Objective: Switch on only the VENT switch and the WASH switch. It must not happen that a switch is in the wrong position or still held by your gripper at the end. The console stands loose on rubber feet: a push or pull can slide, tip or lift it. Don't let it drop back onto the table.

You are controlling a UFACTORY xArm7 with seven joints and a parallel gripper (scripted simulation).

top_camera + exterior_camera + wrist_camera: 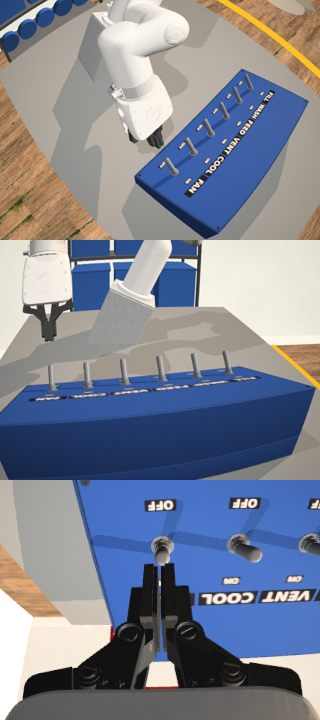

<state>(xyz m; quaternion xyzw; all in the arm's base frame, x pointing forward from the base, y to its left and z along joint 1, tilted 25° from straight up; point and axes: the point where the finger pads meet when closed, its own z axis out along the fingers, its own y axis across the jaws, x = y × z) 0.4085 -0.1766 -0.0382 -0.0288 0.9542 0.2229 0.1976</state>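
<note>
The blue console (222,152) lies on the grey table, with six grey levers in a row. The VENT lever (208,127) and the WASH lever (237,95) both lean to their OFF marks, as do the other levers. In the exterior view the VENT lever (124,372) and the WASH lever (195,365) stand along the console's far edge. My gripper (155,144) is shut and empty. It hangs above the table beside the console's OFF side, near the FAN lever (171,166) and the COOL lever (191,146). In the wrist view the closed fingertips point at the FAN lever (160,550).
The arm's grey base block (93,51) stands behind the gripper. A rack of blue bins (134,278) stands behind the table. A yellow floor line (271,33) runs past the table's right side. The table edge is close to the console's FAN end.
</note>
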